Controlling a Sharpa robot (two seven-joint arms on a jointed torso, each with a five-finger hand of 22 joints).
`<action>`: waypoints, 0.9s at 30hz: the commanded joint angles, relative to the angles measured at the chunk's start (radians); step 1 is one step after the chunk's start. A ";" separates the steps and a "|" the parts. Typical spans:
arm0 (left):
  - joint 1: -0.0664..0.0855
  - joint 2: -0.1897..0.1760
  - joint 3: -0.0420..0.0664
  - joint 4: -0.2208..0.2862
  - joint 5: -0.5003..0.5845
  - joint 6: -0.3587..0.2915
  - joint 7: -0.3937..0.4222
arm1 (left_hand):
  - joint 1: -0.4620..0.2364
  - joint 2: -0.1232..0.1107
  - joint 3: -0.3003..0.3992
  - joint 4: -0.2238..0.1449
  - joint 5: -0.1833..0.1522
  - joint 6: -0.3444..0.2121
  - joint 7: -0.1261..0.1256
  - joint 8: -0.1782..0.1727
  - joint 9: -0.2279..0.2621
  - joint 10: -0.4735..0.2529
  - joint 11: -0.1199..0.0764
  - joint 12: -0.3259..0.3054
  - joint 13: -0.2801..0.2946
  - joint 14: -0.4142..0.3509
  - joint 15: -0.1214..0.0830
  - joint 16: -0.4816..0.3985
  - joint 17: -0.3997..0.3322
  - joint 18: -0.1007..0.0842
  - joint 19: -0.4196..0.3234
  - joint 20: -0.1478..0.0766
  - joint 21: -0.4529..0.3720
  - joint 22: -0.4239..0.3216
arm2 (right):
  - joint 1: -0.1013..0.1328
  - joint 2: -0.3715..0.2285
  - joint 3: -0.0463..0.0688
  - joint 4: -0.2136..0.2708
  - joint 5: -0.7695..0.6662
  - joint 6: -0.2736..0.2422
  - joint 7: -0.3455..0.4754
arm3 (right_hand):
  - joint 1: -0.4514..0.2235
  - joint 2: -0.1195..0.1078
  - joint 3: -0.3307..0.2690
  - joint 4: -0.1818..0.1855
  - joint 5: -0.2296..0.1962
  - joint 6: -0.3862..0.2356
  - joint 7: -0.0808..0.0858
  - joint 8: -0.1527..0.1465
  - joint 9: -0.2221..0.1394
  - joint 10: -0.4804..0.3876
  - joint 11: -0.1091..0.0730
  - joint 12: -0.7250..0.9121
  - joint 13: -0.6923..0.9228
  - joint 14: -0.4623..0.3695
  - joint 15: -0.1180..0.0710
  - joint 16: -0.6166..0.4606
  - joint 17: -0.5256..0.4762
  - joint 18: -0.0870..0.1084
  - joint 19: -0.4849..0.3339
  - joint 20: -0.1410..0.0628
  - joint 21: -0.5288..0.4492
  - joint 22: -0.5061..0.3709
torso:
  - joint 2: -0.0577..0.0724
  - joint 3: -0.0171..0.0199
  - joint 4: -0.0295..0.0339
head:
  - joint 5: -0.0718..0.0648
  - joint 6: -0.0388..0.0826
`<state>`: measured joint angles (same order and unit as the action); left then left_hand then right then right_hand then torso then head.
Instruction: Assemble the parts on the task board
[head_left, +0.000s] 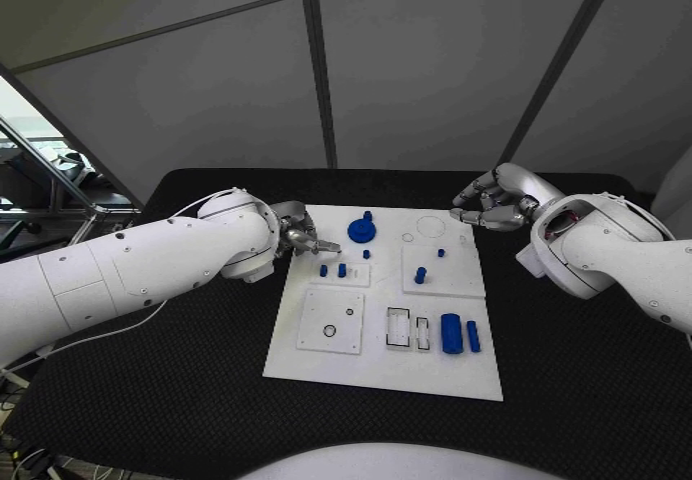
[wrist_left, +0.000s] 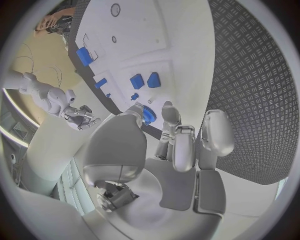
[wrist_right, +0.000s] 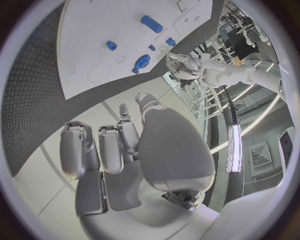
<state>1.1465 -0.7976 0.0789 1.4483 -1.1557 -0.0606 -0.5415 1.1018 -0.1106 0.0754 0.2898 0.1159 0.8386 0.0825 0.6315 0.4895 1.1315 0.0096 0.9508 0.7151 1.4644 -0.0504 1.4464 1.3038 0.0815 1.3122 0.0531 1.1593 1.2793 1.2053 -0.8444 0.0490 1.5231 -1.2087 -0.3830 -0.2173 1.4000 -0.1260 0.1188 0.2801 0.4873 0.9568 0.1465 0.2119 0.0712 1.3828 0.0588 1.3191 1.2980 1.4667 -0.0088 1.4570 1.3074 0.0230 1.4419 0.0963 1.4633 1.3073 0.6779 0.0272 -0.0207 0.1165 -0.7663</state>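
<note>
The white task board (head_left: 389, 345) lies in the middle of the black table. A round blue knobbed part (head_left: 361, 231) sits near its far left corner, and several small blue pegs (head_left: 342, 269) stand behind a square plate. Two longer blue pieces (head_left: 451, 326) lie at the near right. My left hand (head_left: 303, 236) hovers at the board's left edge, its fingertips just short of the round part (wrist_left: 147, 116), and holds nothing. My right hand (head_left: 498, 205) hangs off the board's far right corner with loosely bent fingers and is empty too (wrist_right: 125, 150).
A raised square plate with a small hole (head_left: 332, 320) sits on the board's near left, with two rectangular slots (head_left: 398, 328) beside it. Black table (head_left: 577, 350) surrounds the board on all sides. Grey wall panels stand behind the table.
</note>
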 joint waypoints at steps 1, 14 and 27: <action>0.002 -0.002 0.001 -0.002 0.090 -0.104 0.130 | 0.067 0.013 -0.015 -0.007 0.001 -0.052 0.033 -0.036 -0.029 -0.095 0.029 -0.072 -0.066 -0.093 0.027 -0.224 -0.177 0.064 -0.154 0.023 -0.241 -0.145 | 0.002 0.000 0.001 0.001 -0.003 0.005 0.008 | -0.006 0.004 0.004 0.003 0.007 0.001 -0.002 -0.003 -0.001 -0.004 -0.001 -0.006 -0.001 0.063 -0.005 -0.003 0.076 0.021 -0.006 0.002 -0.006 0.108 | 0.000 0.0012 -0.0009 | 0.000 0.003; -0.003 0.034 -0.021 -0.026 -0.049 -0.283 0.553 | 0.419 -0.042 0.147 -0.107 0.001 -0.031 0.085 -0.200 -0.230 -0.243 0.090 -0.396 -0.375 -0.365 0.088 -0.687 -0.665 0.101 -0.324 0.085 -0.611 -0.390 | 0.002 0.003 0.001 -0.001 -0.003 0.007 0.012 | -0.006 0.004 0.005 0.003 0.008 0.001 -0.002 -0.003 -0.001 -0.004 -0.001 -0.007 -0.001 0.063 -0.005 -0.004 0.075 0.021 -0.006 0.002 -0.006 0.107 | 0.001 -0.0001 -0.0015 | -0.009 0.013; -0.007 0.115 -0.064 -0.070 -0.282 -0.207 0.492 | 0.392 -0.081 0.165 -0.109 0.000 0.074 0.073 -0.316 -0.348 -0.170 0.089 -0.554 -0.553 -0.138 0.070 -0.383 -0.499 0.060 -0.061 0.068 -0.290 -0.172 | 0.002 0.008 0.001 -0.001 -0.003 0.010 0.014 | -0.005 0.005 0.005 0.002 0.008 0.001 -0.002 -0.003 -0.001 -0.004 -0.001 -0.006 -0.001 0.063 -0.005 -0.004 0.075 0.021 -0.006 0.002 -0.006 0.107 | 0.001 -0.0004 -0.0013 | -0.011 0.015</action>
<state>1.1378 -0.6867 0.0145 1.3814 -1.3414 -0.3031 -0.0409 1.4963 -0.1830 0.2362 0.1833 0.1158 0.9075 0.1558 0.3191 0.1449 0.9563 0.0982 0.4015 0.1668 1.3174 0.0205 1.0460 0.7895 0.1769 1.2377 0.1214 0.8430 1.0890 1.2050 -0.8376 0.0488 1.5207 -1.2087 -0.3796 -0.2146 1.4000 -0.1260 0.1188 0.2801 0.4914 0.9568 0.1464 0.2119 0.0712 1.3828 0.0589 1.3191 1.2981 1.4667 -0.0088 1.4571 1.3073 0.0229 1.4419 0.0963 1.4633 1.3073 0.6794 0.0267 -0.0218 0.1059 -0.7510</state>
